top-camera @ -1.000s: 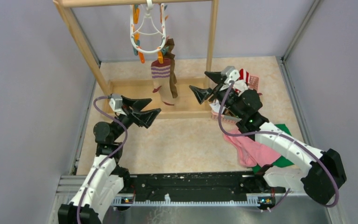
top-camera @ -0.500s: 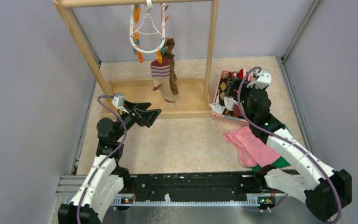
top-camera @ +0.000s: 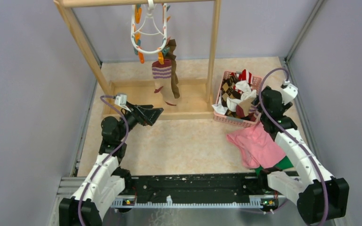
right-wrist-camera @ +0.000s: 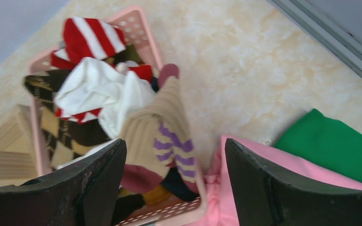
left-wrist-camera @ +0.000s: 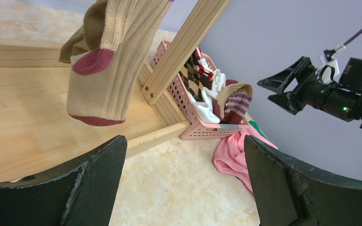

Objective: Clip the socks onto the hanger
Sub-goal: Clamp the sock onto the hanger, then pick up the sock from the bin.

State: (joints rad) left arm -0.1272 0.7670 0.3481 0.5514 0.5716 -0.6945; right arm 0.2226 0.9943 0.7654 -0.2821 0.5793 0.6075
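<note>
beige marbled tabletop, lilac walls all round, wooden rack frame (top-camera: pixel 212 52) at the back. the hanger (top-camera: pixel 148 34) hooks over the rack's top bar. two of the socks (top-camera: pixel 164 75) are clipped to it, a tan one with a striped cuff and an olive-brown one behind, toes dangling just above the rack's base board. the rest sit heaped in a pink basket (top-camera: pixel 235 121) just right of the rack's right post.

left arm is folded at the elbow, forearm reaching toward the rack. left gripper (top-camera: pixel 156 116) sits roughly level, in front of and below the hung pair, jaws spread wide, nothing in them.

right arm runs up the right side and bends back in. right gripper (right-wrist-camera: pixel 174 150) is tipped down over the basket's near end, jaws apart, with a tan purple-striped sock (right-wrist-camera: pixel 162 136) right under the gap. can't tell if it's touching. pink cloth (top-camera: pixel 257 148) and green cloth (top-camera: pixel 290 163) lie under that arm.
</note>
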